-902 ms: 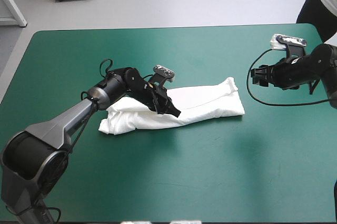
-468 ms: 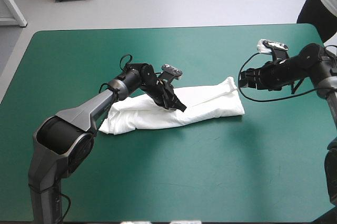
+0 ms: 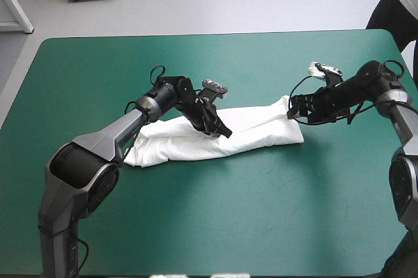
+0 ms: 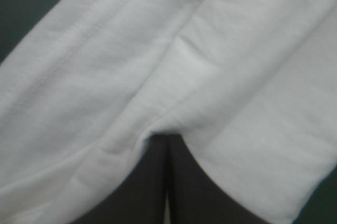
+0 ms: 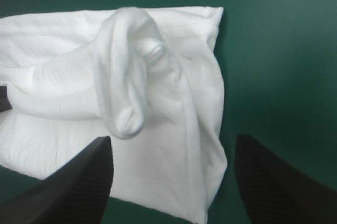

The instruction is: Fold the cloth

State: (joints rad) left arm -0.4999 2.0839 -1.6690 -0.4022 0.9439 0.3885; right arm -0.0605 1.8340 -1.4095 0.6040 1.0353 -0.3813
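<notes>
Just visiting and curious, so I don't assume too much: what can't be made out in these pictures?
- Left wrist view: the T-shirt runs past the edges; whether the shut left gripper pinches cloth is unclear.
- High view: the left gripper covers part of the T-shirt's middle.
- Right wrist view: beyond the open right gripper, the T-shirt's far end is cut off by the edge.

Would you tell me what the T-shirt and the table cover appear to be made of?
The T-shirt looks like soft white knit fabric, probably cotton, matte: it drapes in rounded folds with stitched hems. The teal-green cover seems a smooth matte mat, perhaps felt or rubber.
</notes>
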